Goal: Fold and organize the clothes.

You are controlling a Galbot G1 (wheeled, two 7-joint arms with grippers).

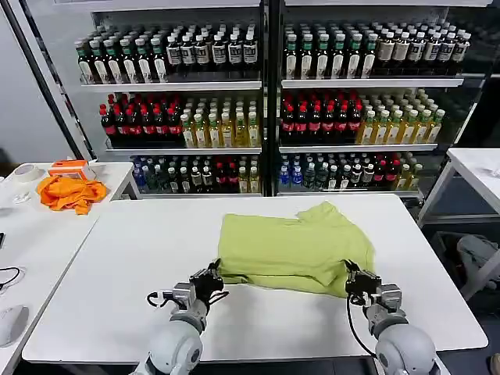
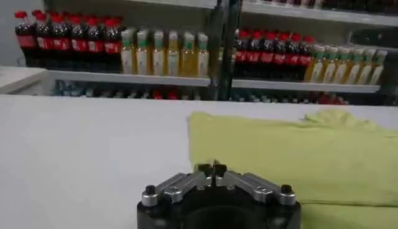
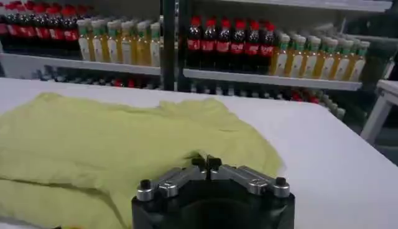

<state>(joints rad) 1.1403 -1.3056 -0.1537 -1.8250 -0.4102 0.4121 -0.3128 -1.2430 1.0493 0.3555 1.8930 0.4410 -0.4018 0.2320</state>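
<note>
**Both pincers at the near hem of the half-folded shirt: risks from here**

Head view. The lime-green short-sleeved cotton T-shirt (image 1: pixel 293 246) lies partly folded on the white counter (image 1: pixel 117 258), towards its right half, plain side up with no print showing. I have the left pincer (image 1: pixel 209 283) at the shirt's near left corner and the right pincer (image 1: pixel 358 283) at its near right corner, both low over the counter. From this angle I cannot tell whether either one has cloth between its tips. A bright orange crumpled cloth (image 1: pixel 70 192) sits on a side table (image 1: pixel 31 234) well apart to the left and plays no part.

Left wrist view. The left pincer's fingertips (image 2: pixel 205 169) are drawn together, meeting just at the shirt's edge; no fabric shows between them. My worry: if I lift now, this corner may stay behind and the fold will skew.

Right wrist view. The right pincer's fingertips (image 3: pixel 200 163) are likewise closed up, over the upper layer of green cloth. Whether they pinch it is hidden. If only the top layer is caught, I judge the layers would slide apart; if one side holds and the other does not, the shirt would drag crookedly across the counter.
</note>
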